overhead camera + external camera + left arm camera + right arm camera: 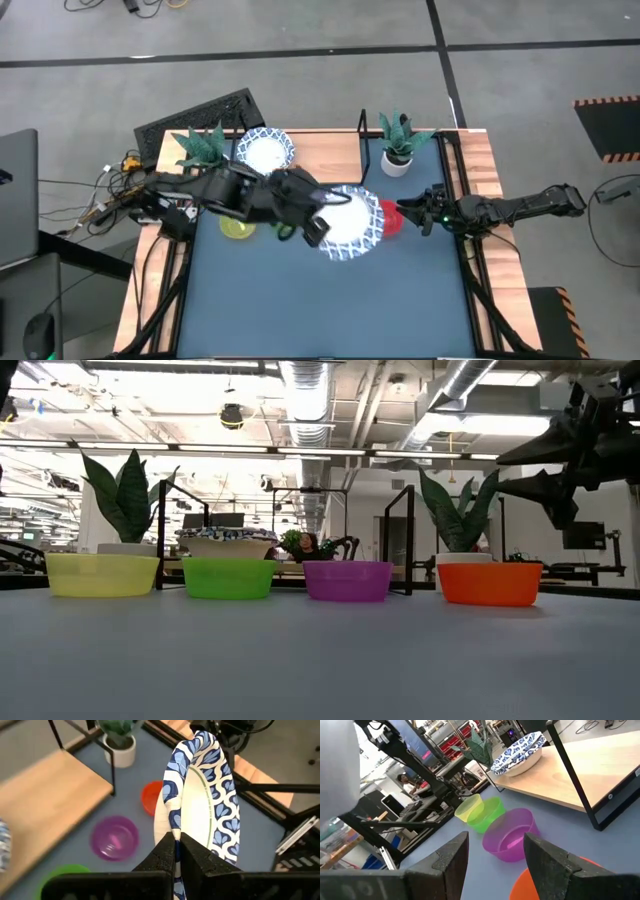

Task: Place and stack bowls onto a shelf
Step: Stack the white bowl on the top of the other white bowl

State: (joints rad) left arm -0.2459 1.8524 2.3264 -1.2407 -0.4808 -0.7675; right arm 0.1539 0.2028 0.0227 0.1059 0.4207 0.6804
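Observation:
My left gripper (318, 228) is shut on a wide white bowl with a blue-patterned rim (352, 222), held over the middle of the dark-blue table. Below it a row of small bowls rests on their bases: yellow (100, 574), green (228, 577), purple (347, 580) and red (489, 582). A second patterned bowl (265, 150) sits on the light-wood shelf (320, 150) at the far edge. My right gripper (425, 212) waits open at the table's right, beside the red bowl. My left gripper pinches the patterned bowl's rim (173, 827) between its two fingers, one on the inside wall and one on the outside. The fingers come from the table's left, slanting down. The bowl is lifted clear of the table and tilted, above the purple bowl (114, 837).
Two potted plants stand beside the shelf board, one beyond its left end (205, 148) and one beyond its right (398, 145). A black upright of the shelf frame (362, 135) rises between them. The near half of the table (330, 310) is bare blue surface.

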